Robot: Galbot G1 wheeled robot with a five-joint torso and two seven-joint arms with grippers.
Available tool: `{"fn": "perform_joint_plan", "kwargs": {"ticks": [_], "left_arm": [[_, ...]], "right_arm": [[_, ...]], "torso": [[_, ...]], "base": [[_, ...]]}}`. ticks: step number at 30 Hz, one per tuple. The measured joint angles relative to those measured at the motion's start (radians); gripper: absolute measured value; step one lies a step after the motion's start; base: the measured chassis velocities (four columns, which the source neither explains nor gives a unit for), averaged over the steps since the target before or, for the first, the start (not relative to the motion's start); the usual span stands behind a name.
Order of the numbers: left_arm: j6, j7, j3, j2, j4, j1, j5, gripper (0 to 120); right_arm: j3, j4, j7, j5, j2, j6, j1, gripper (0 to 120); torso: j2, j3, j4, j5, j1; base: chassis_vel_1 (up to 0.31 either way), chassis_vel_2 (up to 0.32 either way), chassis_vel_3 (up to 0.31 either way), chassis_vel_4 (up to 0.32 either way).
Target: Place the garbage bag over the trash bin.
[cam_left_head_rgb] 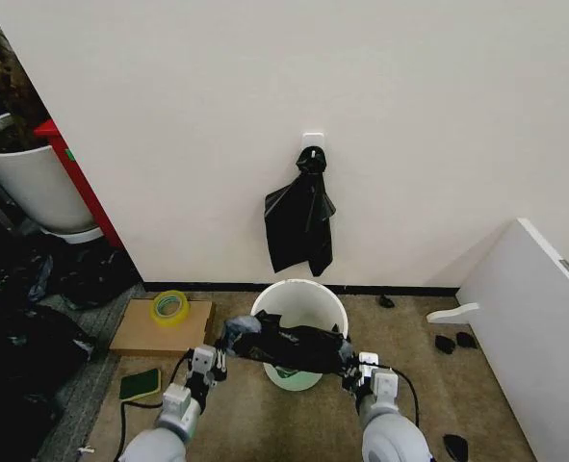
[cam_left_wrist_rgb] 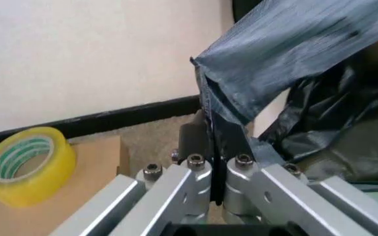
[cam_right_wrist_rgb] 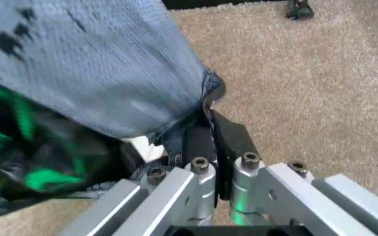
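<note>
The trash bin [cam_left_head_rgb: 303,296], round and off-white, stands on the carpet by the wall, just ahead of me. The black garbage bag [cam_left_head_rgb: 289,345] hangs stretched between my two grippers across the bin's near rim. My left gripper [cam_left_head_rgb: 219,356] is shut on the bag's left edge; in the left wrist view the bag [cam_left_wrist_rgb: 274,64] is pinched between the fingers [cam_left_wrist_rgb: 196,140]. My right gripper [cam_left_head_rgb: 353,364] is shut on the right edge, and the right wrist view shows the bag [cam_right_wrist_rgb: 97,64] clamped in the fingers [cam_right_wrist_rgb: 232,140].
A knotted bunch of black bags [cam_left_head_rgb: 301,217] hangs from a wall hook above the bin. A cardboard box [cam_left_head_rgb: 159,329] with a yellow tape roll [cam_left_head_rgb: 169,306] lies left. A white plant pot [cam_left_head_rgb: 34,183] stands far left, a white panel [cam_left_head_rgb: 544,327] right.
</note>
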Motion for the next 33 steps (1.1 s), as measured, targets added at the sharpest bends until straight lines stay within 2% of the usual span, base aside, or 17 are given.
{"fn": "perform_joint_plan", "kwargs": {"ticks": [6, 13, 15, 19, 20, 21, 23, 25, 27, 29, 30, 33], "left_arm": [[0.027, 0.001, 0.009, -0.004, 0.025, -0.02, -0.008, 0], [0.033, 0.001, -0.002, -0.005, 0.013, -0.004, -0.008, 0], [0.044, -0.001, -0.016, 0.002, -0.017, 0.015, -0.005, 11], [0.046, 0.0, -0.029, 0.011, -0.046, 0.04, 0.013, 19], [0.045, -0.001, -0.049, 0.023, -0.077, 0.075, 0.031, 30], [0.04, -0.002, -0.056, 0.027, -0.091, 0.092, 0.038, 32], [0.037, -0.002, -0.059, 0.029, -0.101, 0.106, 0.042, 36], [0.027, -0.005, -0.067, 0.036, -0.134, 0.164, 0.058, 48], [0.024, -0.011, -0.071, 0.039, -0.145, 0.182, 0.062, 51], [0.005, -0.016, -0.079, 0.049, -0.171, 0.238, 0.066, 63], [0.005, -0.016, -0.079, 0.049, -0.171, 0.238, 0.066, 63], [-0.066, -0.014, -0.088, 0.054, -0.208, 0.316, 0.066, 76]], "right_arm": [[-0.011, -0.02, -0.003, 0.0, -0.004, -0.004, 0.011, 0], [-0.009, -0.005, -0.012, -0.003, -0.015, 0.004, -0.007, 0], [-0.001, 0.019, -0.017, -0.012, -0.026, 0.015, -0.037, 10], [0.003, 0.047, -0.038, -0.034, -0.035, 0.03, -0.075, 19], [0.012, 0.079, -0.064, -0.076, -0.047, 0.056, -0.125, 26], [0.016, 0.092, -0.074, -0.093, -0.051, 0.067, -0.147, 34], [0.02, 0.103, -0.08, -0.105, -0.053, 0.078, -0.165, 34], [0.032, 0.14, -0.102, -0.148, -0.062, 0.117, -0.223, 47], [0.034, 0.151, -0.107, -0.158, -0.063, 0.127, -0.239, 50], [0.039, 0.184, -0.123, -0.188, -0.068, 0.158, -0.288, 62], [0.039, 0.184, -0.123, -0.188, -0.068, 0.158, -0.288, 62], [0.06, 0.217, -0.185, -0.238, -0.08, 0.246, -0.34, 75]], "torso": [[0.0, 0.0, 0.0001, 0.0, 0.0], [0.0, 0.0, 0.0001, 0.0, 0.0], [0.0, 0.0, 0.0001, 0.0, 0.0], [0.0, 0.0, 0.0001, 0.0002, 0.0], [0.0, 0.0, 0.0002, 0.0002, 0.0], [0.0, 0.0, 0.0001, 0.0003, 0.0], [0.0, 0.0, 0.0, 0.0003, 0.0], [0.0, 0.0, 0.0003, 0.0001, 0.0], [0.0, 0.0, 0.0001, 0.0001, 0.0], [0.0, 0.0, 0.0001, 0.0002, 0.0], [0.0, 0.0, 0.0001, 0.0002, 0.0], [0.0, 0.0, 0.0, 0.0002, 0.0]], "base": [[0.0, 0.0, 0.0, 0.0], [0.0, 0.0, 0.0, 0.0], [0.0, 0.0, 0.0, 0.0], [0.0, 0.0, 0.0, 0.0], [0.0, 0.0, 0.0, 0.0], [0.0, 0.0, 0.0, 0.0], [0.0, 0.0, 0.0, 0.0], [0.0, 0.0, 0.0, 0.0], [0.0, 0.0, 0.0, 0.0], [0.0, 0.0, 0.0, 0.0], [0.0, 0.0, 0.0, 0.0], [0.0, 0.0, 0.0, 0.0]]}}
